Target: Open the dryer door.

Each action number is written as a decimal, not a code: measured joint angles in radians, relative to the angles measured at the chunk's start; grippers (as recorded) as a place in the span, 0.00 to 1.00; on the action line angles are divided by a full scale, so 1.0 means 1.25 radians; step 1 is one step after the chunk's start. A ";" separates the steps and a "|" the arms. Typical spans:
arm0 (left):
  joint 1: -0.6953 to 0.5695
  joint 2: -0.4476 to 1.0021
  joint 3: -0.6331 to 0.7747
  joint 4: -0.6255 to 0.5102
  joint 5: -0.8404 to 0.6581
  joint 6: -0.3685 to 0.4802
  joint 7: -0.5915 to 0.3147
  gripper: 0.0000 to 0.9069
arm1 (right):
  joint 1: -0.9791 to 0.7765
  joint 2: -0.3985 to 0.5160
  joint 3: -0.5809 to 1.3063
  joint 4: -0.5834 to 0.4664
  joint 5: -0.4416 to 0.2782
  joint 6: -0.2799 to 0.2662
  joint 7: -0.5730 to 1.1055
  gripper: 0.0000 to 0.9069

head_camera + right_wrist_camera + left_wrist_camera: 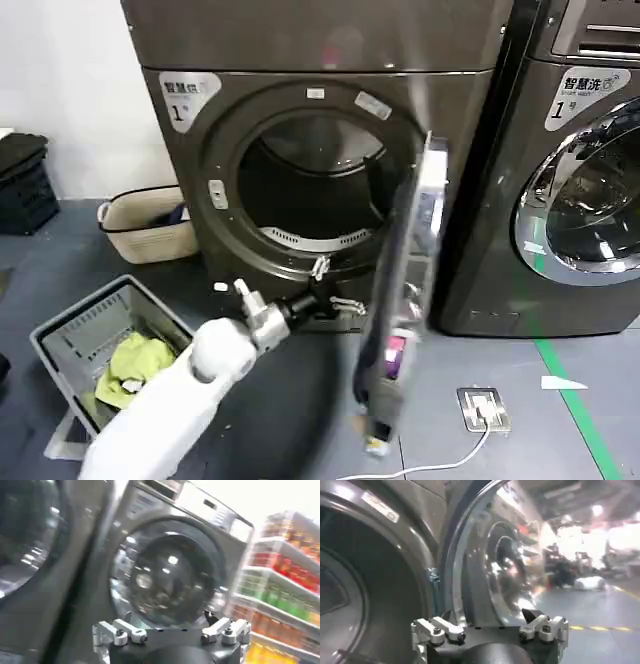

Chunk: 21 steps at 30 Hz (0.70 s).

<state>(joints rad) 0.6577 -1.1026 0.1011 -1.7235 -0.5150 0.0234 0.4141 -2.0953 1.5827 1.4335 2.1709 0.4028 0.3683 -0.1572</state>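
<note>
Left claw [335,300], its fingers spread and holding nothing, hovers low before the dark grey-brown dryer [330,150], just beside the inner face of the dryer door [405,300]. That chrome-ringed door stands swung wide on its hinge, edge-on to the head camera, with the drum opening [310,195] exposed. Right claw [172,630], fingers likewise apart, faces the neighbouring machine [170,575]. A laundry basket [100,335] sits on the floor nearby.
</note>
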 joint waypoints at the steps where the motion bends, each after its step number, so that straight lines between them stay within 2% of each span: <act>1: -0.007 -0.005 0.007 0.004 0.002 0.001 -0.003 1.00 | 0.002 0.010 0.006 0.000 -0.002 -0.009 0.012 1.00; 13: -0.088 -0.080 0.097 0.063 0.016 0.013 -0.026 1.00 | 0.018 0.021 0.059 -0.013 -0.053 -0.105 0.183 1.00; 21: -0.137 -0.132 0.142 0.110 0.027 0.011 -0.032 1.00 | 0.042 0.021 0.100 -0.030 -0.061 -0.118 0.352 1.00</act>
<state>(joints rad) 0.4860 -1.2679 0.2780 -1.5859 -0.4813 0.0377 0.3739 -2.0422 1.6092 1.5583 2.1330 0.3262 0.2213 0.2834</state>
